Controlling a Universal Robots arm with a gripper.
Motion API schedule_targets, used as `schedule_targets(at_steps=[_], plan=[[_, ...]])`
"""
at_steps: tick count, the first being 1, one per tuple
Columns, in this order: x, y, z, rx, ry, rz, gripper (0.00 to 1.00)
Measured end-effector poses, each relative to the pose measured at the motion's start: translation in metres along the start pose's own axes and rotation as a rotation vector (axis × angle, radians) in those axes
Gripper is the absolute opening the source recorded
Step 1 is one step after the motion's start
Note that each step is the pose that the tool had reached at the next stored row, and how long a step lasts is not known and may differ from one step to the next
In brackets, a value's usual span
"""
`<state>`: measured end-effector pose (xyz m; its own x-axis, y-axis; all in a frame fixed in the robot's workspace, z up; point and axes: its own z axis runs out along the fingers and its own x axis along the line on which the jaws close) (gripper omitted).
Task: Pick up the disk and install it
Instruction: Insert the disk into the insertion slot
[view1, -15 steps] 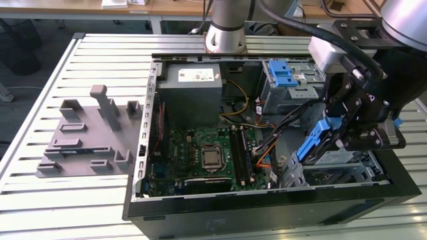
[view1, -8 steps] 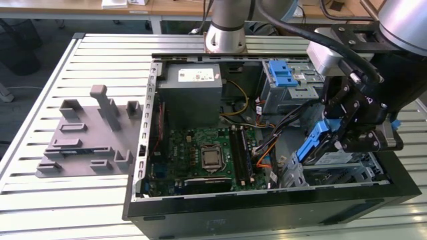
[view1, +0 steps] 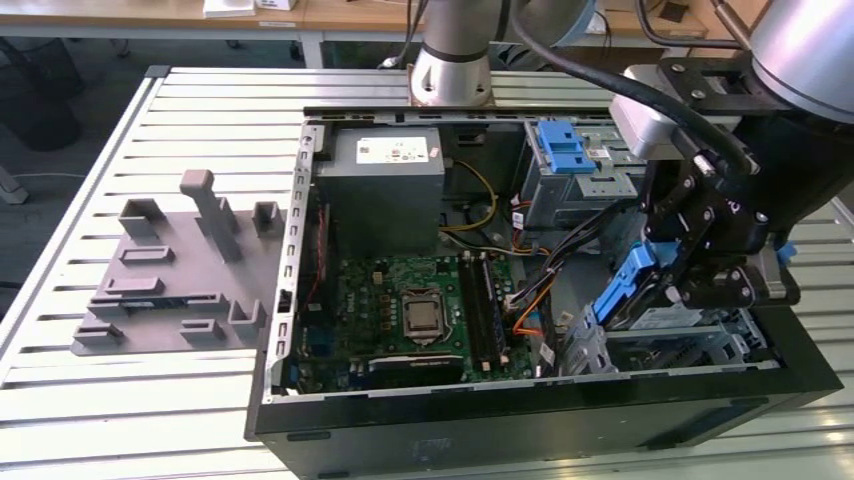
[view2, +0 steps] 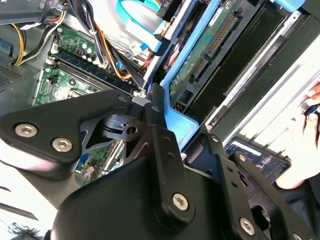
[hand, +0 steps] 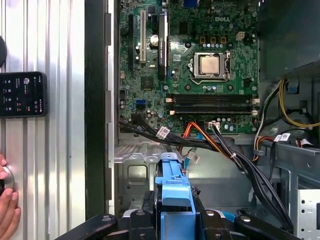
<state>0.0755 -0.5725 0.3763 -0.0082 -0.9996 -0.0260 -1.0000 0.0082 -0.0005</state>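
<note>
Black case (view1: 534, 425) lies open on the slatted table (view1: 200, 400), motherboard (view1: 414, 310) exposed inside it. Gripper (view1: 687, 290) hangs over the drive bay with its fingers (view2: 159, 135) clamped on the disk (hand: 175, 192), which stands on edge between them, blue bracket just above the metal cage (view1: 694, 345).

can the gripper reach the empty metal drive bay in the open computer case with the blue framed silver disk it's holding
Probably yes. The gripper holds the blue-framed silver disk on edge just above the metal drive bay at the case's corner. The black and orange cables lie beside it, not across the bay.
</note>
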Motion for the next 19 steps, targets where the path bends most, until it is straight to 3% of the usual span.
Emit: schedule_targets(at_steps=[19], plan=[[0.0003,0.0,0.013,0.0,0.0,0.0,0.36]])
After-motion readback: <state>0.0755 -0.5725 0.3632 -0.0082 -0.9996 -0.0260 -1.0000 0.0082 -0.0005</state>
